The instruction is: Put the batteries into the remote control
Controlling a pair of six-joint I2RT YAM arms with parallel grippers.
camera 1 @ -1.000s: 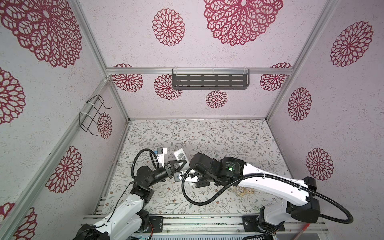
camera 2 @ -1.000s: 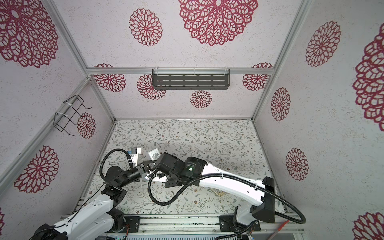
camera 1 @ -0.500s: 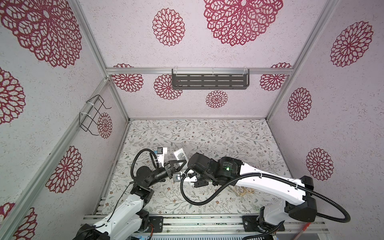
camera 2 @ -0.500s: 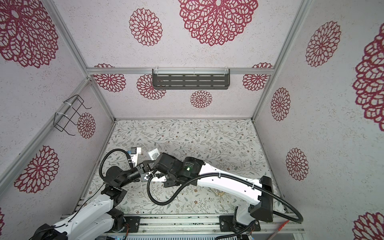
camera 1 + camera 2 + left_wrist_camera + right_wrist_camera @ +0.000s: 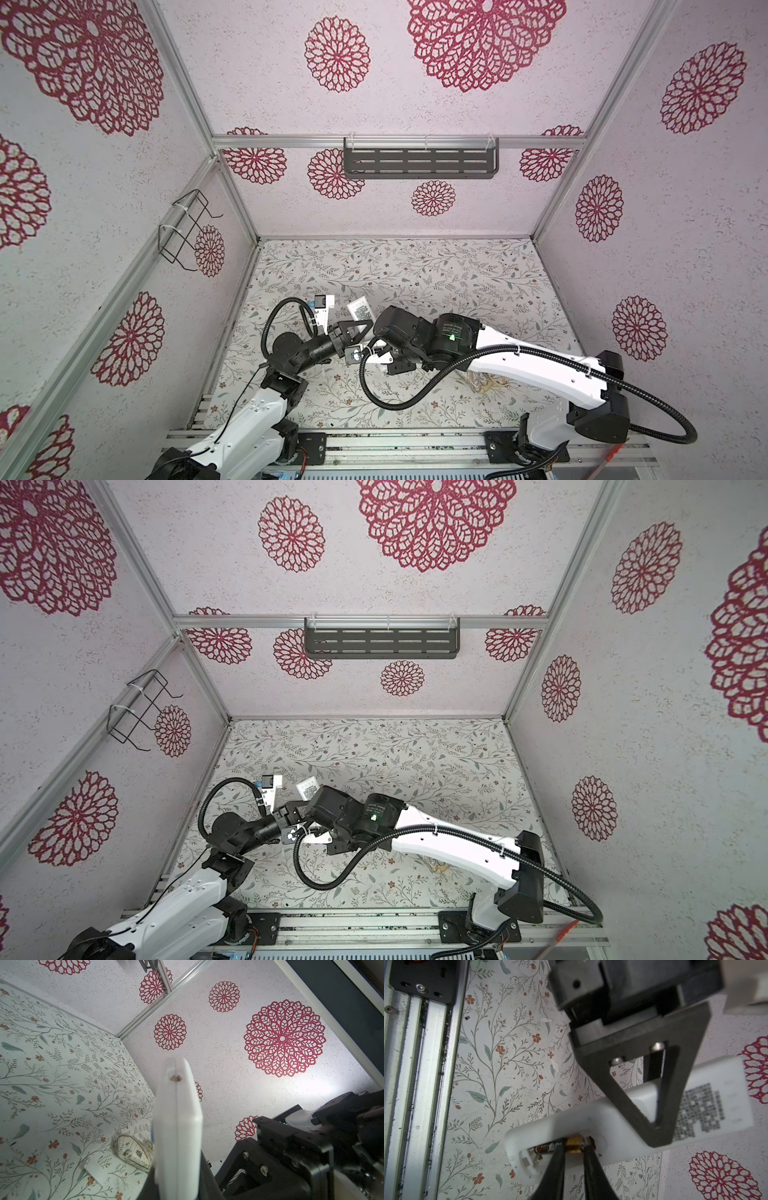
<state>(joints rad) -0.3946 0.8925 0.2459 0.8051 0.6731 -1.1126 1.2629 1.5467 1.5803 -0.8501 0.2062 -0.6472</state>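
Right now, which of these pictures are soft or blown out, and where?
Left wrist view: the long white plastic remote control is near and slightly soft, with bright glare on the wall behind. Right wrist view: the slim black gold-banded battery reads fairly sharp; the right gripper fingers are dark and blurred. Both top views: evenly lit, wide-angle bending.

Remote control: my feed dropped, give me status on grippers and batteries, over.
Left gripper shut on remote control, held off table. Right gripper at battery in compartment. Nothing blocking.

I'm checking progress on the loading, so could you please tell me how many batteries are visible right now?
1. The battery lies at the remote control's open compartment, between the fingertips of the right gripper. A second may be hidden; neither top view shows any.
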